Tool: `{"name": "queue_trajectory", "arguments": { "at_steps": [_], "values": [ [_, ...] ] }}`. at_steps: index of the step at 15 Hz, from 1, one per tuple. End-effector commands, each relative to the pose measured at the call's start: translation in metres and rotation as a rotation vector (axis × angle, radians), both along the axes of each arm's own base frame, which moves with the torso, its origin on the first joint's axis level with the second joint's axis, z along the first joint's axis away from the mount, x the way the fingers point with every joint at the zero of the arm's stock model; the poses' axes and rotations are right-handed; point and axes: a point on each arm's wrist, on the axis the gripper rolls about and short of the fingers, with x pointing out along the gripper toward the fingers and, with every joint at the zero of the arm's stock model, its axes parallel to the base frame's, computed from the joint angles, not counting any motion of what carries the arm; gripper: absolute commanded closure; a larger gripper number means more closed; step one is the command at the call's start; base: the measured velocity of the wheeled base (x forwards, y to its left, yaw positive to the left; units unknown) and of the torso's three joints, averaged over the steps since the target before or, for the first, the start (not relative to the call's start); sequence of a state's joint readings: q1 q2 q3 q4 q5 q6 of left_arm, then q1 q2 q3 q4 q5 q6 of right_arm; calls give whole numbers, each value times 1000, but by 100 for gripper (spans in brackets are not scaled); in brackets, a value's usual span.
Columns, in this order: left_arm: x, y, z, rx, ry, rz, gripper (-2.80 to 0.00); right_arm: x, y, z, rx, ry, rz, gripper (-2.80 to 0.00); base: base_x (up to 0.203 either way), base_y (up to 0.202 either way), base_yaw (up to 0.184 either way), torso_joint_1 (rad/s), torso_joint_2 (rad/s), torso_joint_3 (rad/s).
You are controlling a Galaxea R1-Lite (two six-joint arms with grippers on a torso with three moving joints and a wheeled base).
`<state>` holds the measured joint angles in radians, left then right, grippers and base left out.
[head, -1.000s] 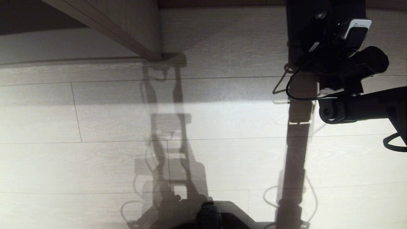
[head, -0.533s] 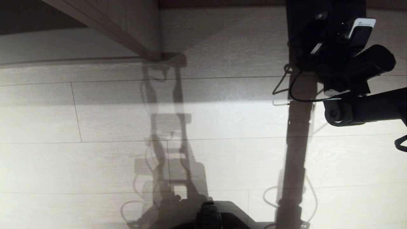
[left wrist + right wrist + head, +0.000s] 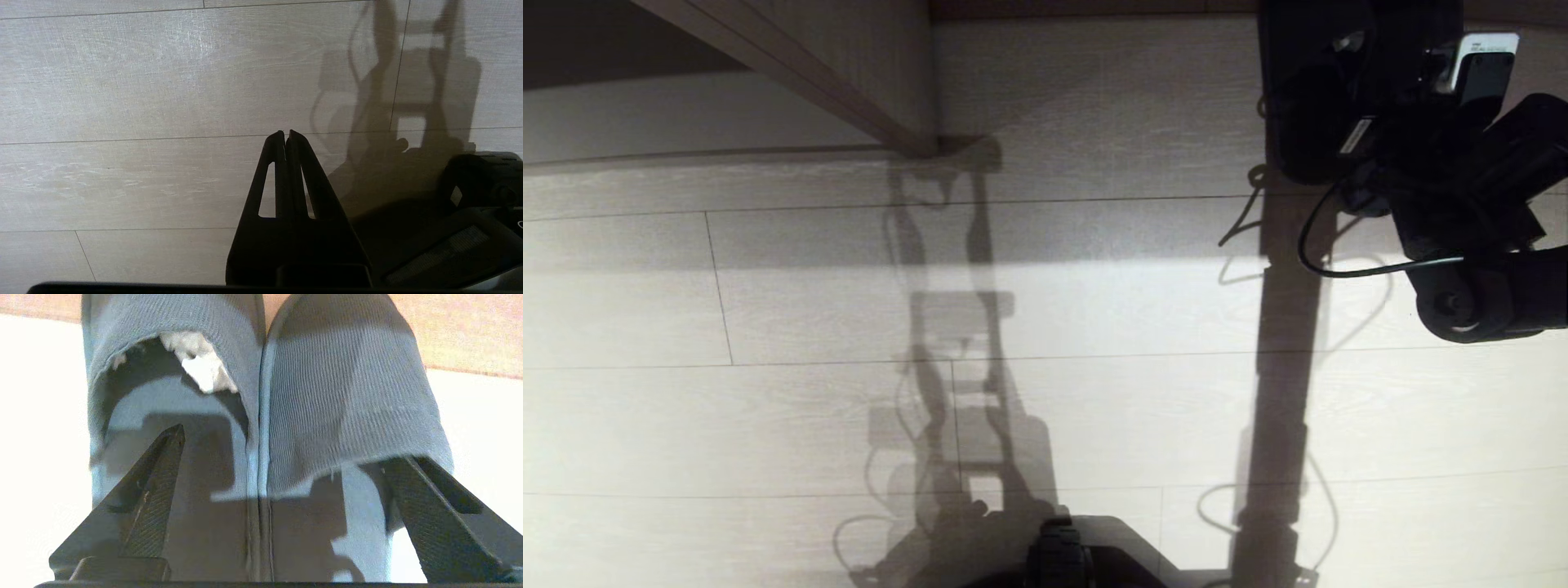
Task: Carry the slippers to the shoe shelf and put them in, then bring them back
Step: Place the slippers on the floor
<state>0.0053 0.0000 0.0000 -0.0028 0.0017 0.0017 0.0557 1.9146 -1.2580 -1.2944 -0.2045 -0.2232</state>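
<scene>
The right arm [image 3: 1462, 171] reaches in at far right above dark slippers [image 3: 1311, 106] on the pale plank floor [image 3: 768, 408]; a wood-grain panel [image 3: 849, 73] stands far left.

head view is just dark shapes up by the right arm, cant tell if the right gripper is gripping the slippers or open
Observer: Open. In the right wrist view the right gripper has its fingers spread wide, and nothing is pinched between them.
Operator: where are the slippers then
Observer: The slippers lie flat on a pale surface just ahead of the gripper, side by side with their inner edges touching and toes pointing away from it.
Operator: and the left gripper
Observer: The left gripper is shut on nothing, with only the wood-grain floor under it.
</scene>
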Motion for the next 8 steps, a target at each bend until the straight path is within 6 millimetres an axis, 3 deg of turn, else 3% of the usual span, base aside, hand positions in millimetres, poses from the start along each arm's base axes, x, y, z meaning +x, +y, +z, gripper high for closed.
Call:
{"name": "queue_trajectory", "arguments": {
  "at_steps": [1, 8],
  "values": [
    [0, 0, 0, 0, 0, 1, 0, -27, -1, 19, 0, -34, 1, -280, 0, 0, 0, 0, 0, 0],
    [0, 0, 0, 0, 0, 1, 0, -98, 2, 37, -4, 70, 34, -280, 0, 0, 0, 0, 0, 0]
  ]
}}
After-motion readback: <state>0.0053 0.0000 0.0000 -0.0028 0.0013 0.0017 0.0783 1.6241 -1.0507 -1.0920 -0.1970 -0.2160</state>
